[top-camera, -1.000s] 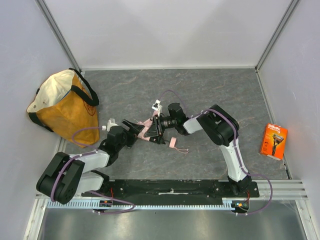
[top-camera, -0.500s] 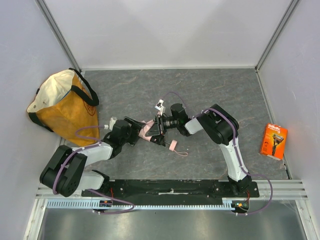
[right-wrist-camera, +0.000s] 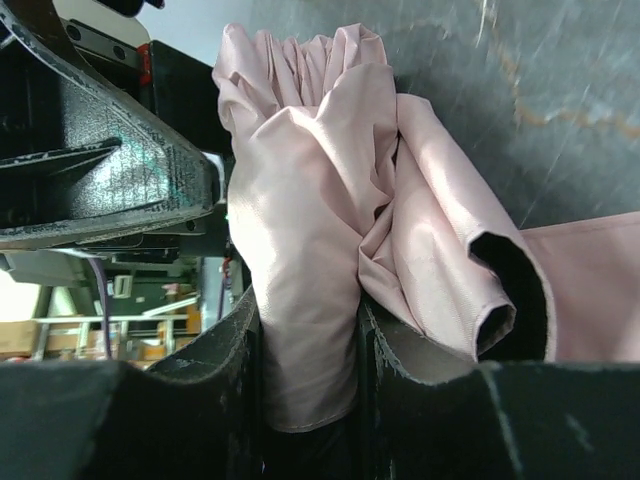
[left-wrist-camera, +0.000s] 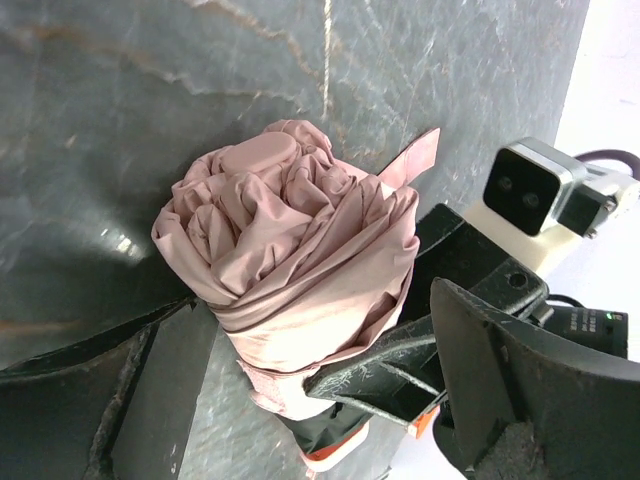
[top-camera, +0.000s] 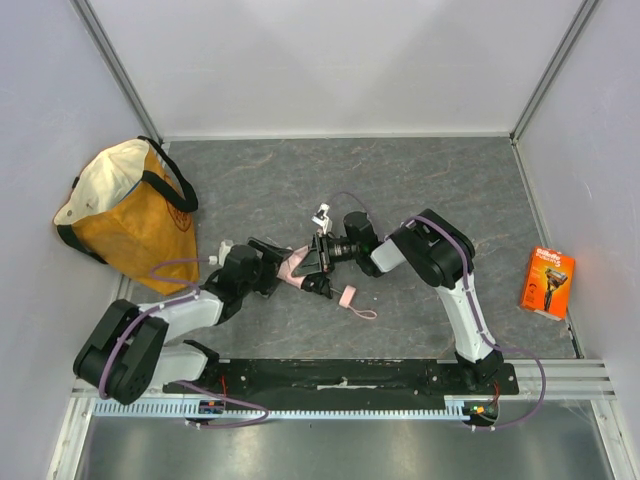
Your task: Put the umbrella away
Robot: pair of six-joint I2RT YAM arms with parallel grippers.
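Past second: left gripper (top-camera: pixel 276 267) closed in around umbrella (left-wrist-camera: pixel 290 260), jaws still spread. Right gripper (top-camera: pixel 316 261) stays clamped on the fabric. I judge handover toward bag (top-camera: pixel 130 215) is near.

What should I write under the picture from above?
The right gripper pinches the pink umbrella; the left gripper straddles its end.

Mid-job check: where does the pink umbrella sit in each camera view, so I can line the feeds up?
Top external: umbrella lies at table centre, between the left claw and right claw.
Left wrist: umbrella fills the centre, bunched end toward the camera.
Right wrist: umbrella runs up the centre, its fabric pinched by the right claw at the bottom edge.
Shared landmark: the grey marbled tabletop, behind it in every view.
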